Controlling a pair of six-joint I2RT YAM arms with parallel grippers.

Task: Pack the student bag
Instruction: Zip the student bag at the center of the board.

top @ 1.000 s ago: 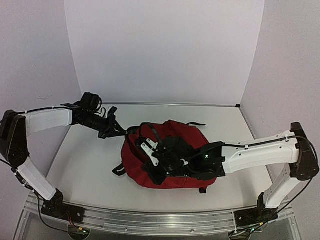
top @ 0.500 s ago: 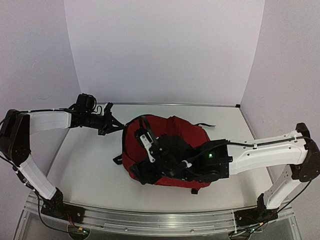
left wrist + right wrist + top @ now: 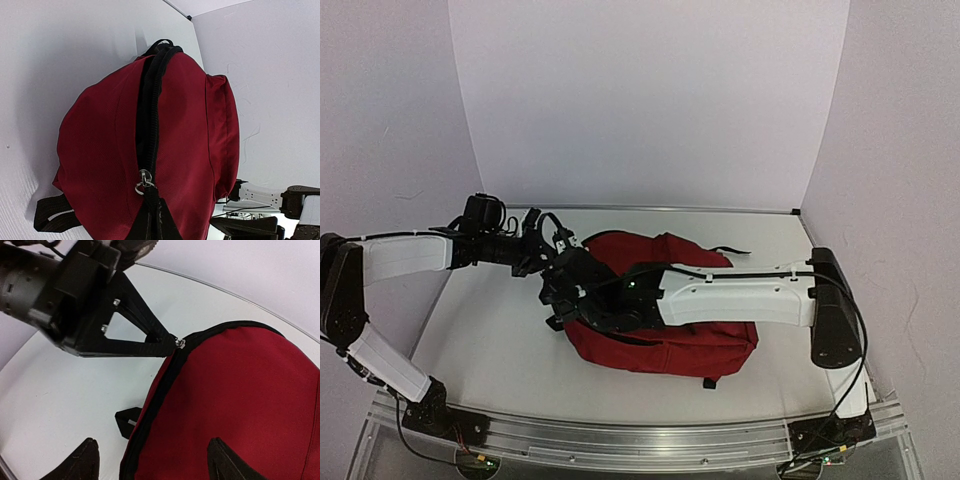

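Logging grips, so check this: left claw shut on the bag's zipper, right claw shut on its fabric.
Wrong on the right claw: it is open, fingers apart over the student bag, as the right wrist view shows. The left claw is shut on the zipper.

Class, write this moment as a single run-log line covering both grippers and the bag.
left gripper: shut on zipper pull | right gripper: open over student bag | bag: looks zipped, on table
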